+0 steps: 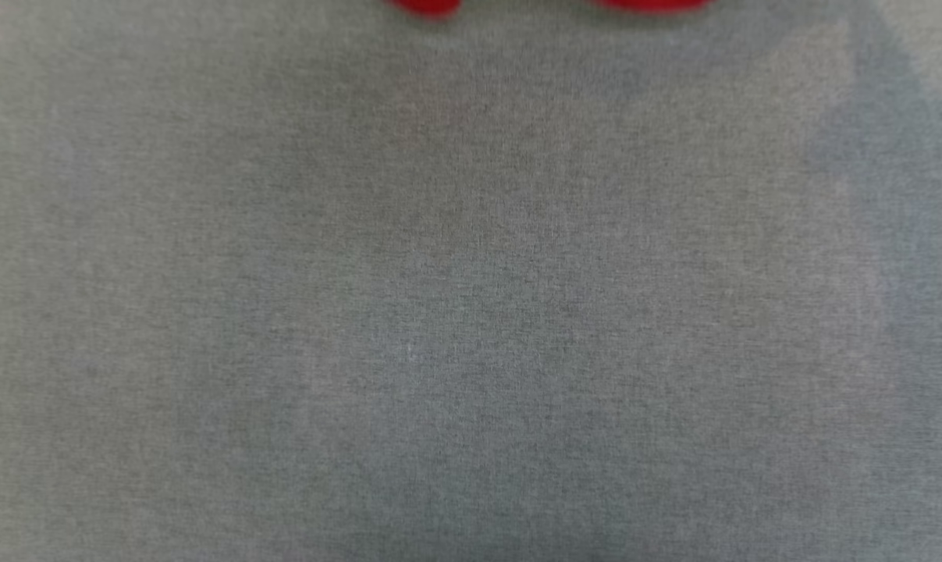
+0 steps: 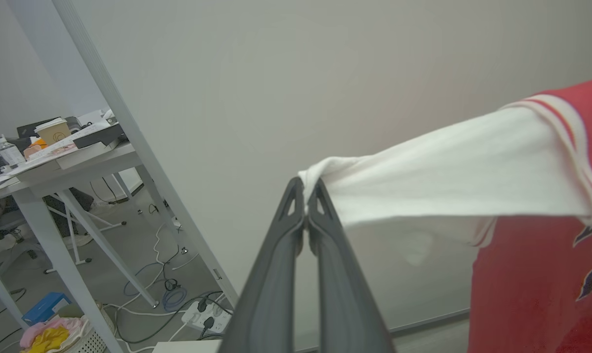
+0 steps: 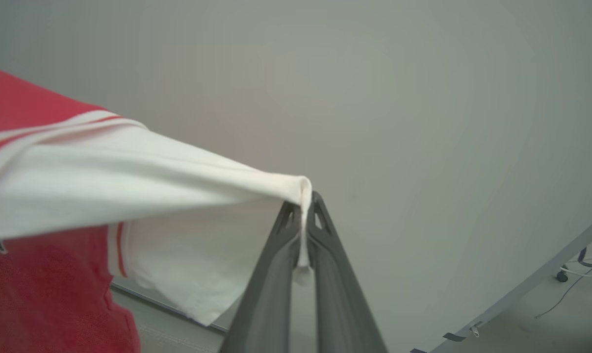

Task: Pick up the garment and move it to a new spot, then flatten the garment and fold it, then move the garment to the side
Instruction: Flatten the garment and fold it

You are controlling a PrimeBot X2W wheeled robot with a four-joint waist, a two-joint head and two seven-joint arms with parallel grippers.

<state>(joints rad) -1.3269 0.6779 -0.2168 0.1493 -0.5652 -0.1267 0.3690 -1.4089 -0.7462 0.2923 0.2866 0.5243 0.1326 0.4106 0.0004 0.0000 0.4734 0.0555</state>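
The left end effector is pinched tight on the tip of one white sleeve end of the garment. The right end effector is pinched tight on the other white sleeve end. A little bit of white cloth pokes down between its two fingers.

Each sleeve is pulled out straight from the grip, like the side of a small tent. The red body of the shirt hangs down from the sleeves, up in the air in front of a pale wall. In the head view, two bits of red peek in at the top edge, past the grey table. I cannot tell if they touch it.

The shirt looks soft, light and floppy. It has no shape of its own, so it will sag and bunch up where nothing holds it. The knit will likely stretch a bit when pulled. Each grip has just a thin bit of cloth, so a hard tug could make it slip out.

The sleeve ends are a good place to hold for spreading the shirt wide. I think it will lie flat best if the bottom edge goes down on the table first. For folding, the shoulders or the bottom corners look like better places to grab.
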